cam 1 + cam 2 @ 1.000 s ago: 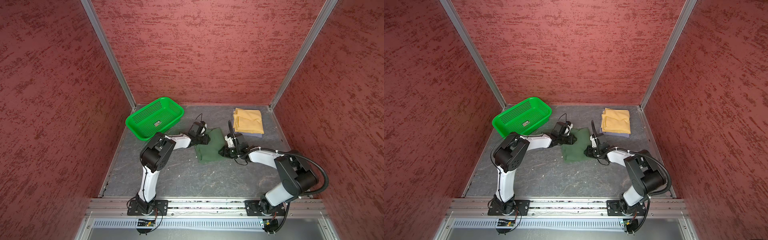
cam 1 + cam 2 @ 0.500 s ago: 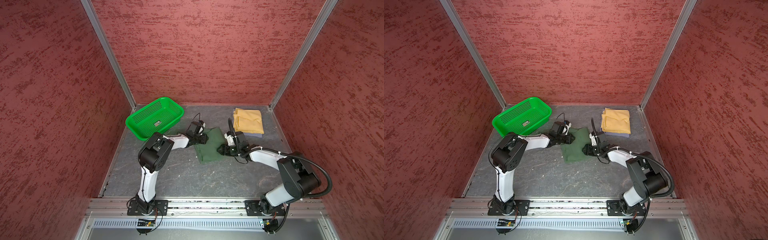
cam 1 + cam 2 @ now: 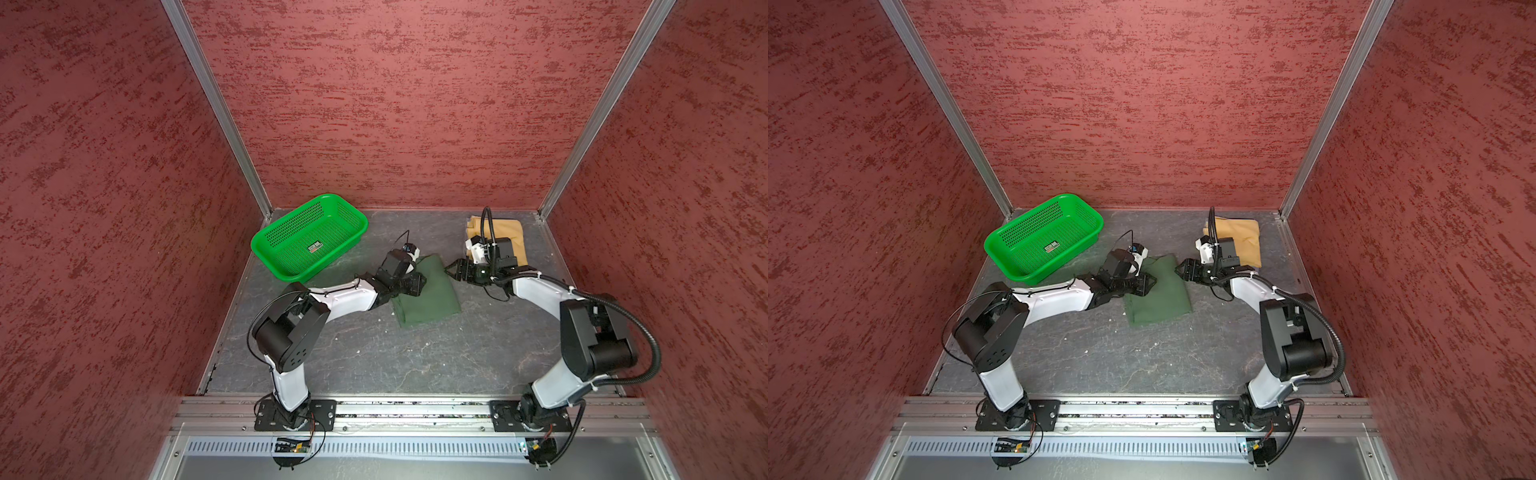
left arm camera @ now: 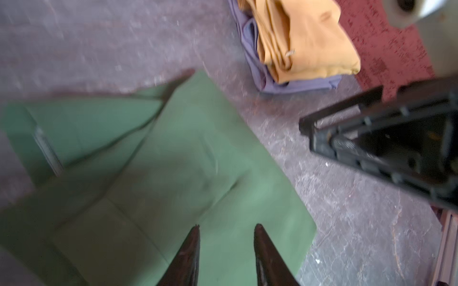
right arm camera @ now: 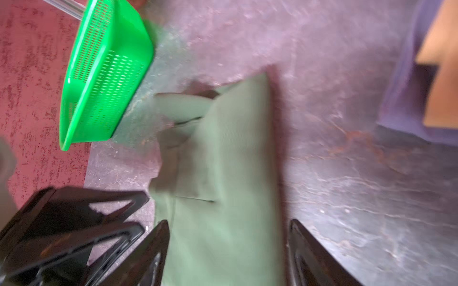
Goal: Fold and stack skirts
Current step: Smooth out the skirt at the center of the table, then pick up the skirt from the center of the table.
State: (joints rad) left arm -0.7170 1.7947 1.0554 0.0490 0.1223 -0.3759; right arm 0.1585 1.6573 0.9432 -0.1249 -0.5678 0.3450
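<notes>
While basket (image 3: 286, 226) holds sticker (image 3: 315, 247) | left gripper (image 4: 226, 226) spread a bit, right gripper (image 5: 229, 221) wide, maybe empty | wrist view: purple skirt (image 4: 252, 62) under yellow skirt (image 4: 304, 42)

I'm seeing the right gripper (image 3: 451, 271) closing its wide-open jaws again after letting go of the green skirt (image 3: 434, 297) at its right edge. The gripper is backing off a little toward the far wall and is now sitting just beside the cloth, its wrist swinging up in front of the yellow skirt (image 3: 517, 232).
</notes>
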